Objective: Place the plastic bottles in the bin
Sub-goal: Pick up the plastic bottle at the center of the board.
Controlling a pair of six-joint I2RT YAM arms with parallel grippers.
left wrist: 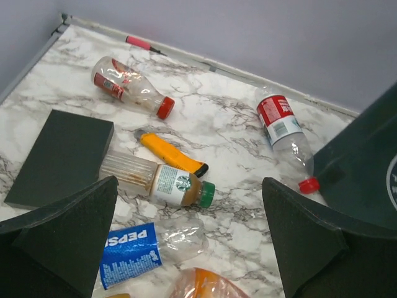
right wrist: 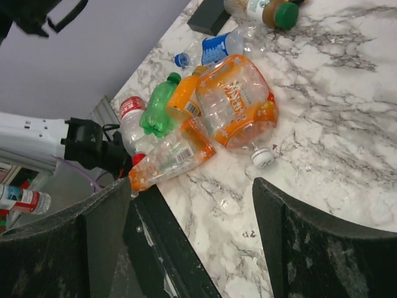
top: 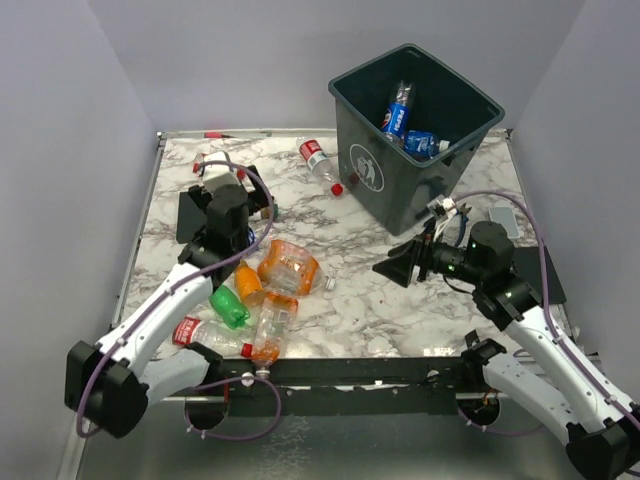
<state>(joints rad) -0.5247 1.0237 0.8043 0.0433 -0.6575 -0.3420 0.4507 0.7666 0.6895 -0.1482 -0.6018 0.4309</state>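
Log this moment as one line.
left gripper open, empty | right gripper open, empty | bin holds blue-labelled bottles | more plastic bottles on table

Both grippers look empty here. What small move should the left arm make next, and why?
Probably move the left gripper forward to the clear plastic bottle with the red cap at the back left and close. The fingers stand open and empty, that bottle lies on its side ahead of them on the marble table, and it is not yet in the dark green-grey square bin.
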